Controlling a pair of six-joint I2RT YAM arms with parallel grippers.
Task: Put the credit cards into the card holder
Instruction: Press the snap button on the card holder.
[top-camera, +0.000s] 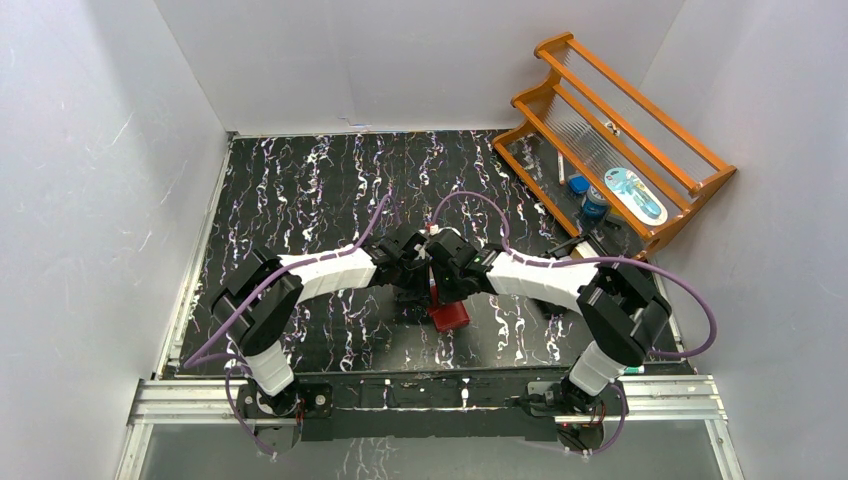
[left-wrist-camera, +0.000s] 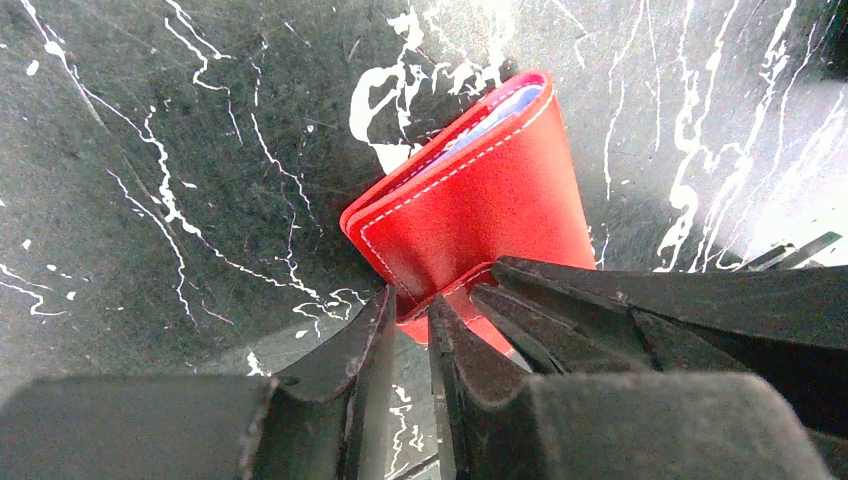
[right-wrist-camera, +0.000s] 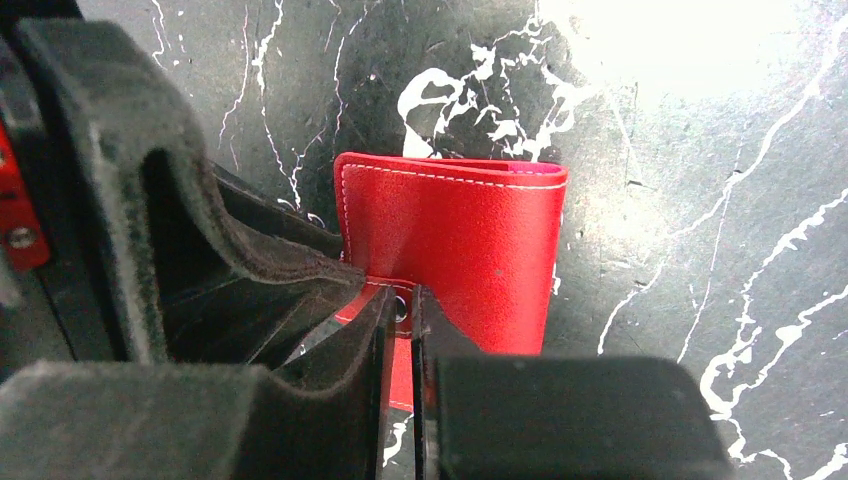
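The red card holder (left-wrist-camera: 480, 200) is sitting folded, right in front of both sets of fingertips. The black table (top-camera: 300, 180) is under it. I cannot tell if it is resting flat or being lifted a little.

Pale blue credit cards (left-wrist-camera: 497, 118) are peeking out at the edge pointing away from the left gripper (left-wrist-camera: 410, 300). So I think cards are tucked inside now. I am not seeing any loose card.

A small red flap (right-wrist-camera: 400, 350) with a shiny round snap (right-wrist-camera: 400, 306) is sticking out on the side nearest the fingers. The right gripper (right-wrist-camera: 402, 298) is squeezing this flap, with its fingers almost together. The left gripper is coming in from the other side. Its fingers are narrow too, and they are pinching the same bit of the holder.

I think both are holding there because the flap is what keeps the holder closed. One is keeping it steady while the other is pressing the snap. The flap is thin and smooth, so it could be slipping out of the fingers.
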